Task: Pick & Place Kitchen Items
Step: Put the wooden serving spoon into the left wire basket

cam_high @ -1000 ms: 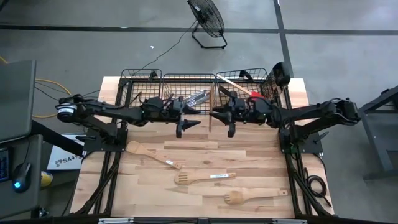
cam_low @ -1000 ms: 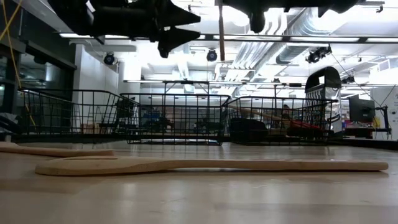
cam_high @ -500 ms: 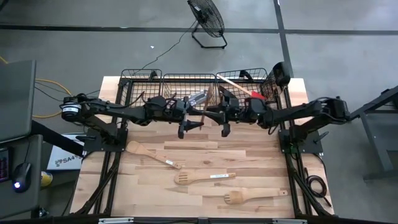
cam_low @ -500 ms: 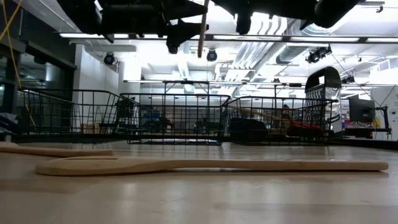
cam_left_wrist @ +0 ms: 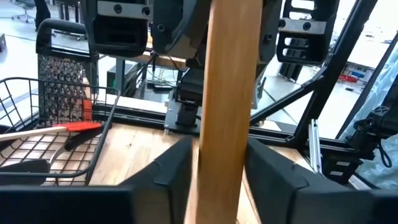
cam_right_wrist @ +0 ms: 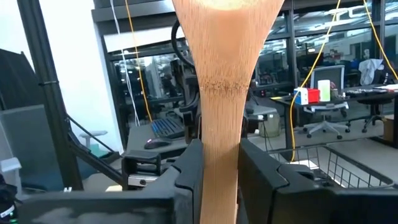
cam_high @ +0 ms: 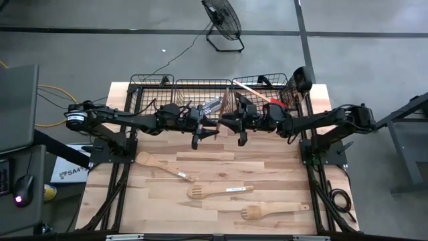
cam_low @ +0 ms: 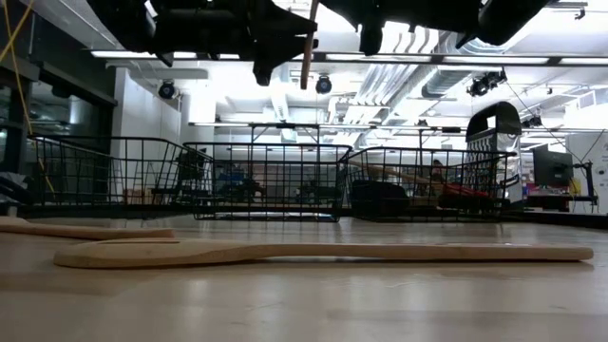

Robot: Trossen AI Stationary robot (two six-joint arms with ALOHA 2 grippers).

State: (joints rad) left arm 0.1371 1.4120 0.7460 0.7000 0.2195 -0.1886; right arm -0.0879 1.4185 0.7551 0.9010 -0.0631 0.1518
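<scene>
Taking the middle wire basket [cam_high: 200, 90] as my landmark, I start at the near edge of the bench [cam_high: 134, 201]. Farthest out from the basket lies a pale slotted spatula [cam_high: 274, 211], flat on the wood. A little closer to the basket lies a second slotted spatula [cam_high: 219, 191] with a white label on its handle, and beside it, nearer my left arm's side, a wooden spoon [cam_high: 165, 167] lies slantwise. In the low view one of these utensils [cam_low: 313, 252] stretches flat across the foreground.

Just in front of the basket my two hands meet above the bench. My right hand [cam_high: 239, 127] is clamped on a wooden utensil [cam_high: 221, 112] — the right wrist view shows the handle [cam_right_wrist: 222, 118] pinched between my dark fingers [cam_right_wrist: 186, 180], widening towards its head. My left hand [cam_high: 200, 130] is at the same stick from the other side; the left wrist view shows its shaft [cam_left_wrist: 227, 106] standing between my fingers [cam_left_wrist: 168, 174], both still closing on it. In the low view the stick [cam_low: 309, 43] hangs well above the bench, clear of the basket rims.

In the basket itself lies silver cutlery [cam_high: 210, 104]. In the basket beside it, on my right arm's side, sit a red-headed spatula [cam_high: 275, 102] and a long pale handle [cam_high: 251, 88].
</scene>
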